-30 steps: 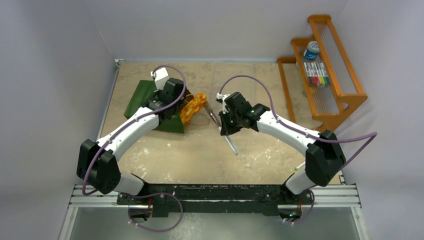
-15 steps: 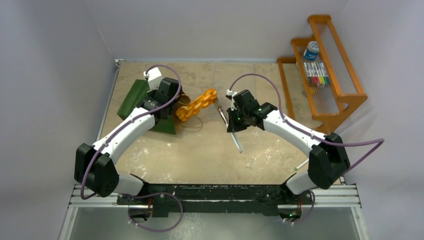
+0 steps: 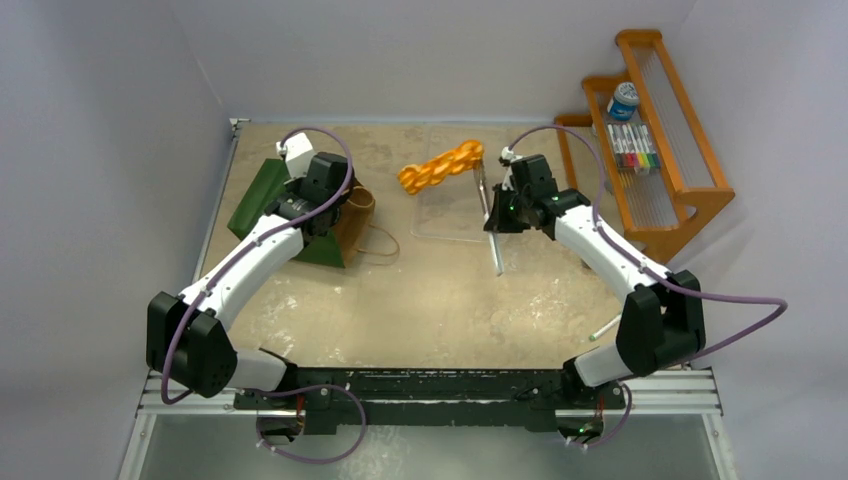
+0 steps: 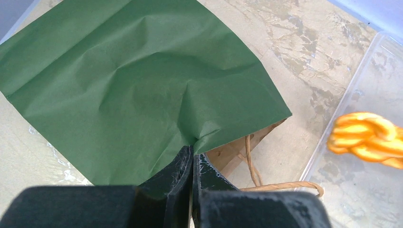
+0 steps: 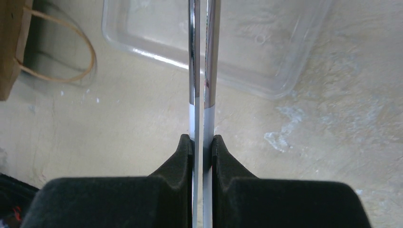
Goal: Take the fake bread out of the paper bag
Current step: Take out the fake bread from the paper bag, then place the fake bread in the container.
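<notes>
Top: bread (image 3: 440, 167) hangs at the tip of the tongs (image 3: 497, 258), over the tray (image 3: 445, 215), well clear of the bag (image 3: 262, 190). Left wrist: my left gripper (image 4: 192, 161) is pinching the bag's edge. Right wrist: my right gripper (image 5: 203, 142) is clamped on the tongs.

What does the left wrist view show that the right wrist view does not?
Only the left wrist view shows the green outside of the paper bag, pinched by the shut left gripper, and the braided bread. Only the right wrist view shows the metal tongs clamped in the right gripper. Both show the clear tray, a cord handle and the table.
</notes>
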Motion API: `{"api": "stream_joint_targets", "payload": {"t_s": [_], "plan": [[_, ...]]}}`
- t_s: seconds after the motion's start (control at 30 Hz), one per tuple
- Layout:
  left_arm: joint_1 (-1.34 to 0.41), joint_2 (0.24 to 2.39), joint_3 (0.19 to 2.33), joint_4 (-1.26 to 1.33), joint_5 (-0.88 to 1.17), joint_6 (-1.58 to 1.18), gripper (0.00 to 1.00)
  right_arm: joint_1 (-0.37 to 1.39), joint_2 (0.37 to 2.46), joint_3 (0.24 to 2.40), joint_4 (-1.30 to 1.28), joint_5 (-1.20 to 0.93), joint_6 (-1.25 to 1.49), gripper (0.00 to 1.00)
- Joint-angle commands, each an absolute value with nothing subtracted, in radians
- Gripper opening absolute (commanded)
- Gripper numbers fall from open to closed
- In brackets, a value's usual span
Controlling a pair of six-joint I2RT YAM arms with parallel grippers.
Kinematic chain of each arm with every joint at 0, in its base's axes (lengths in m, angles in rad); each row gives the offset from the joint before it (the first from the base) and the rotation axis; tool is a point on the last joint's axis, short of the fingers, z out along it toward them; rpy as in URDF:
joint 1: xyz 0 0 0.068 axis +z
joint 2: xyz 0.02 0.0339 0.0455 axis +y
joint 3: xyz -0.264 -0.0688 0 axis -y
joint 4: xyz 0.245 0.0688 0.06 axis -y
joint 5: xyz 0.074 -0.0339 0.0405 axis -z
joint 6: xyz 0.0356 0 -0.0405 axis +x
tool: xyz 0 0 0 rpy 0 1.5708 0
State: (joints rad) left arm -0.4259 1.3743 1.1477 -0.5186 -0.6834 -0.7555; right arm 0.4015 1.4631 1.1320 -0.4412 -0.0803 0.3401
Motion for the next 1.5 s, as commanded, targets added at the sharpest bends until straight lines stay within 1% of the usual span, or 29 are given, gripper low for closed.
{"api": "stream_joint_targets", "payload": {"t_s": [0.0,0.37,0.93,1.37,1.4,1.47], "plan": [[-0.412,1.337,1.148,-0.504,-0.684,-0.739,0.00,0.339,1.490,1.212,-0.333,-0.137,0.356,0.00],[-0.406,1.323,1.148,-0.515,-0.668,-0.729,0.00,0.243,1.659,1.332,-0.261,-0.201,0.381,0.00],[-0.404,1.324,1.137,-0.489,-0.627,-0.726,0.00,0.161,1.913,1.568,-0.292,-0.234,0.376,0.00],[-0.405,1.346,1.148,-0.473,-0.614,-0.722,0.00,0.160,1.958,1.569,-0.315,-0.259,0.380,0.00],[-0.405,1.348,1.147,-0.470,-0.612,-0.724,0.00,0.160,1.960,1.565,-0.317,-0.256,0.380,0.01],[-0.404,1.350,1.146,-0.468,-0.609,-0.724,0.00,0.160,1.963,1.557,-0.317,-0.252,0.382,0.11]]}}
